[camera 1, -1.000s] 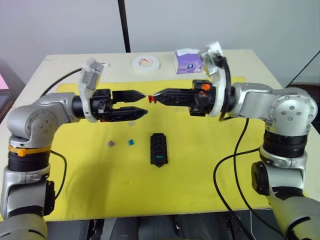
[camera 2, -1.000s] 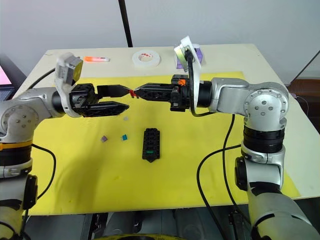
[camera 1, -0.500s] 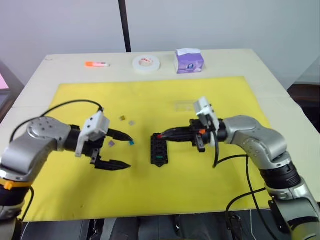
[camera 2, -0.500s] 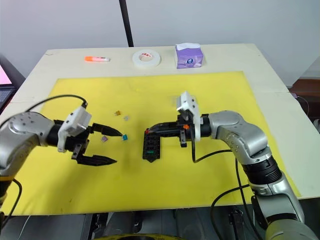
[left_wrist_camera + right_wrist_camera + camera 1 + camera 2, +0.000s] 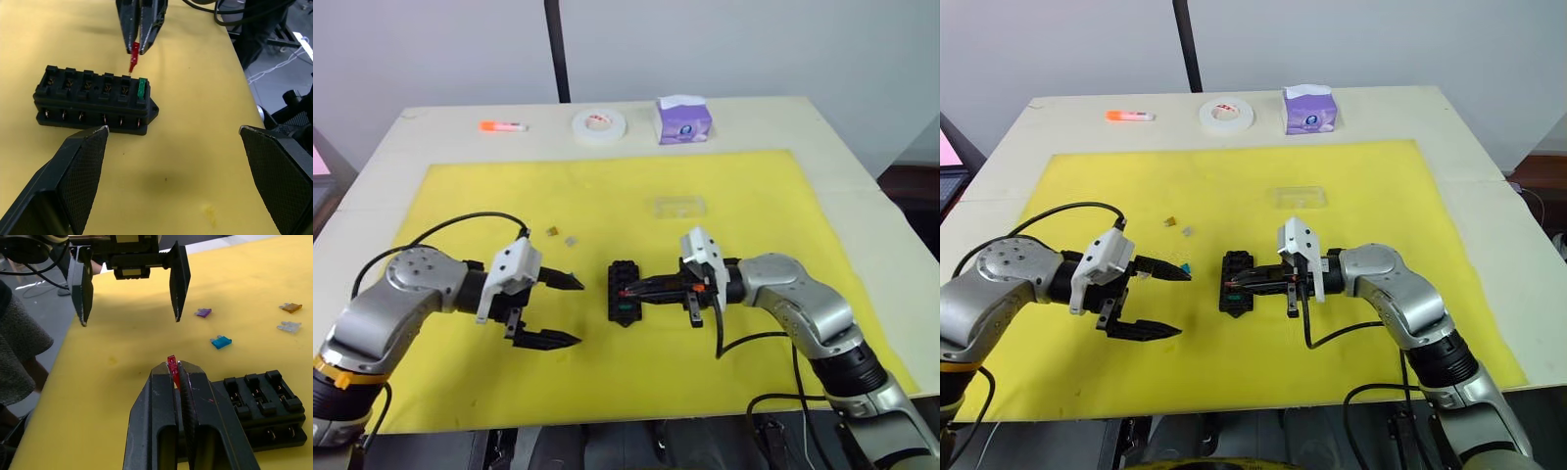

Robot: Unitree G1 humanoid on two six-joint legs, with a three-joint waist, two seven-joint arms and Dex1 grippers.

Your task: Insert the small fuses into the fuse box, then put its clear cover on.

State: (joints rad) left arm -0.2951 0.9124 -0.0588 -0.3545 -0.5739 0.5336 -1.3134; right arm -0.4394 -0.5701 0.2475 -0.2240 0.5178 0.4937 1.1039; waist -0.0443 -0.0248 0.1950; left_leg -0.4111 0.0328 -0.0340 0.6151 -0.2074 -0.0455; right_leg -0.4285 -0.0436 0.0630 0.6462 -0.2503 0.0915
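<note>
Lowered since the earlier frame, the right gripper now has its tips over the fuse box at mid-mat, fingers pressed on a red fuse. Left gripper sits just beside the box, jaws spread wide. The clear cover lies farther back on the yellow mat.

Left wrist view: the red fuse hangs just above the slots; a green fuse sits in an end slot.

Right wrist view: purple fuse, teal fuse, amber fuse and pale fuse lie loose.
</note>
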